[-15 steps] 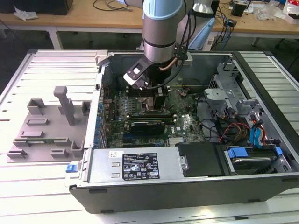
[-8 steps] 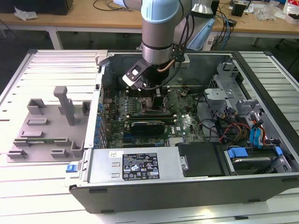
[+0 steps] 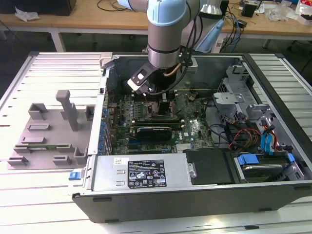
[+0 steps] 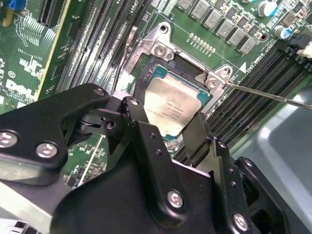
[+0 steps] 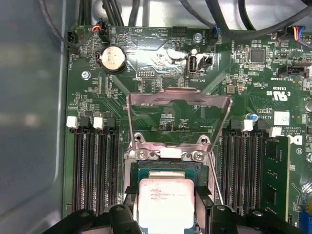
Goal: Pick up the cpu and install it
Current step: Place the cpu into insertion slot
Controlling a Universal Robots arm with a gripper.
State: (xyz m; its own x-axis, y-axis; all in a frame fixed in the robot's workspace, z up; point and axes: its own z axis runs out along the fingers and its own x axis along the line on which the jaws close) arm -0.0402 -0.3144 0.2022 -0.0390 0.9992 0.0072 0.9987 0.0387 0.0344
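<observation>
Claw (image 4: 168,114) down inside the open computer case (image 3: 195,200), fingers (image 4: 195,134) clamped on opposite edges of the cpu (image 4: 171,105). The chip sits at the socket (image 5: 168,166), below the raised metal frame (image 5: 178,105) (seated or just above, hard to tell). In the second wrist view, the claw's black body covers the chip's near corner.

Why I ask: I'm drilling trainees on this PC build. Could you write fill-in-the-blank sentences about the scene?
1. The gripper is shut on the ___.
2. The hinged metal frame is swung ___.
3. The round battery lies on a ___ board.
Missing words: cpu; open; green.
</observation>
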